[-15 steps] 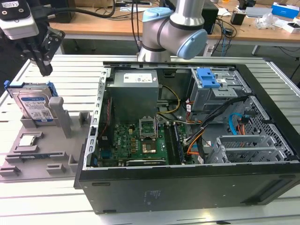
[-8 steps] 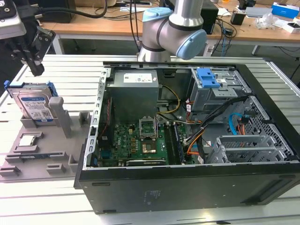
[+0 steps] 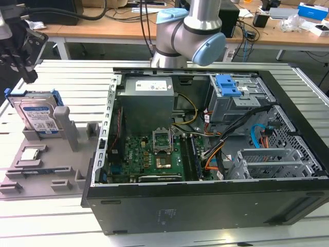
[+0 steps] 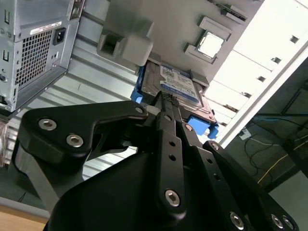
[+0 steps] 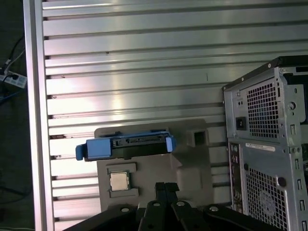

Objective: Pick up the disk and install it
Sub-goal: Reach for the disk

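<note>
Blue-framed disk (image 3: 38, 116) stands on edge in the grey holder (image 3: 51, 160); claw (image 5: 166, 186) hangs above it, clenched, holding nothing.

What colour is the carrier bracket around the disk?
Bright blue; the bracket shows best in the first wrist view.

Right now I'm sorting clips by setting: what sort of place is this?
Probably a robotics lab or workshop: a robot arm stands by an open computer case on a slatted metal table, with cluttered, cable-strewn desks behind.
</note>
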